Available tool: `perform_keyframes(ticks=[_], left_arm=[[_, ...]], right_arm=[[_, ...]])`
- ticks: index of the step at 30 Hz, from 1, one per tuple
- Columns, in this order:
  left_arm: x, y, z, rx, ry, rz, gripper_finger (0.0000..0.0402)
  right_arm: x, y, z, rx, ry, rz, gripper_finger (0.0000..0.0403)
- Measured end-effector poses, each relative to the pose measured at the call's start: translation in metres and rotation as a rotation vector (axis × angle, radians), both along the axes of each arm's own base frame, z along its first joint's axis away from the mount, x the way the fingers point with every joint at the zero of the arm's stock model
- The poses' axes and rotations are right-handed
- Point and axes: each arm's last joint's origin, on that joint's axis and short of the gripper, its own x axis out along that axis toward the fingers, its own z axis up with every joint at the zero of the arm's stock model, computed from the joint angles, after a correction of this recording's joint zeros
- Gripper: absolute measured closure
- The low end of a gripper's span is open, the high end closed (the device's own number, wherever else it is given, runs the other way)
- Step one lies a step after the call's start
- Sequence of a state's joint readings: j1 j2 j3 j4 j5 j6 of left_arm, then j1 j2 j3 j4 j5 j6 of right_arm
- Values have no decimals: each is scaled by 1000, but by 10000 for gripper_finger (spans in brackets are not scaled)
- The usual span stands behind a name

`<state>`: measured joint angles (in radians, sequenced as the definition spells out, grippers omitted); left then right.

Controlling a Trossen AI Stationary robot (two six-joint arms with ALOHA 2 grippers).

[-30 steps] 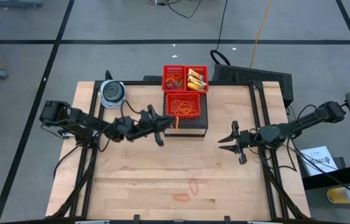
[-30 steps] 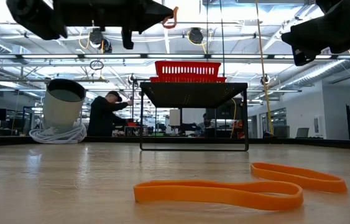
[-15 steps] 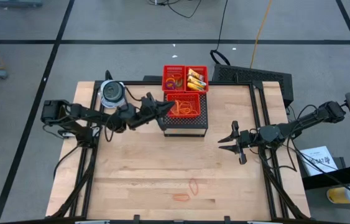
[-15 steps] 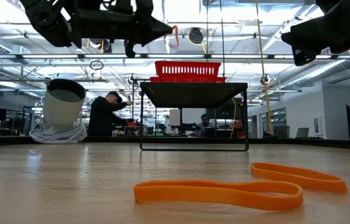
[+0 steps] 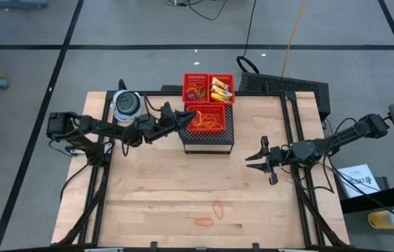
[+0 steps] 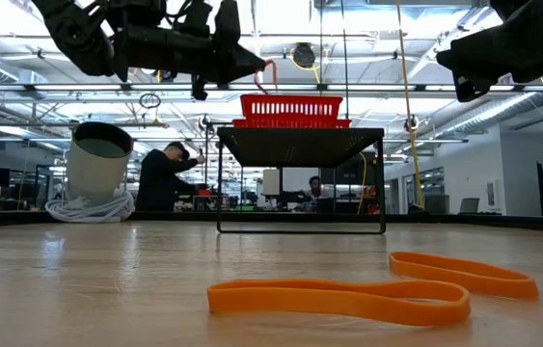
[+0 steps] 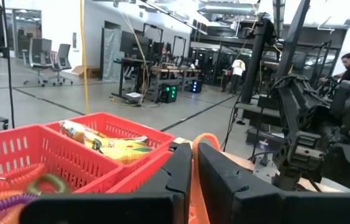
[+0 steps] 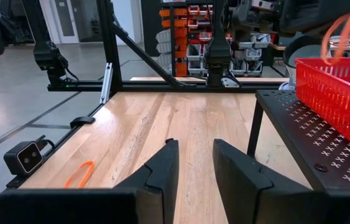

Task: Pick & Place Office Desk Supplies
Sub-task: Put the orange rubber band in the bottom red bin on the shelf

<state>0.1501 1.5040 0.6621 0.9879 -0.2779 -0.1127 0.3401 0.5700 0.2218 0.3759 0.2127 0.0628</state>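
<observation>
left wrist view has my left jaws (image 7: 192, 163) nearly shut with an orange rubber band (image 7: 204, 177) pinched in the slit between them, the loop arching up over the fingers. in the high view those jaws (image 5: 187, 117) sit right at the left rim of the near red basket (image 5: 215, 123), the one already full of orange bands, up on the black stand (image 5: 208, 141) at the far edge of the surface.

what worries me: the grip looks like it's just starting to ease and i'm only at the rim, not over the middle. if the band lets go here it could drape over the basket wall or slide off the stand onto the surface. it could also cling to one finger, since it's wedged in so tight, and come back out with me when i pull away. the mesh could snag it too.

my right jaws (image 5: 265, 159) hang a little apart and empty near the right edge of the surface. two more bands (image 5: 212, 214) lie near the front edge, so there's more to do, and they're flat on the wood, which makes them a pain to pinch.
</observation>
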Motion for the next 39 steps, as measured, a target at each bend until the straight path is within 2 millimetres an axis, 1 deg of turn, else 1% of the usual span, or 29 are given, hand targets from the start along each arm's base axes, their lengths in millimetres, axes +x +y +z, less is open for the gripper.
perform_keyframes(ticks=[15,19,22,27,30,34,39], left_arm=[[-1,1,0,-33,-15,34,363],[0,1,-3,-45,8,33,360],[0,1,-4,-68,18,31,334],[0,1,-8,-85,48,27,263],[1,-1,-7,-85,38,21,229],[1,-2,-7,-83,39,17,199],[1,-2,-7,-82,39,17,178]], right_arm=[[0,0,0,0,0,0,314],[0,0,0,0,0,0,314],[0,0,0,0,0,0,314],[0,0,0,0,0,0,314],[0,0,0,0,0,0,314],[0,0,0,0,0,0,314],[0,0,0,0,0,0,314]])
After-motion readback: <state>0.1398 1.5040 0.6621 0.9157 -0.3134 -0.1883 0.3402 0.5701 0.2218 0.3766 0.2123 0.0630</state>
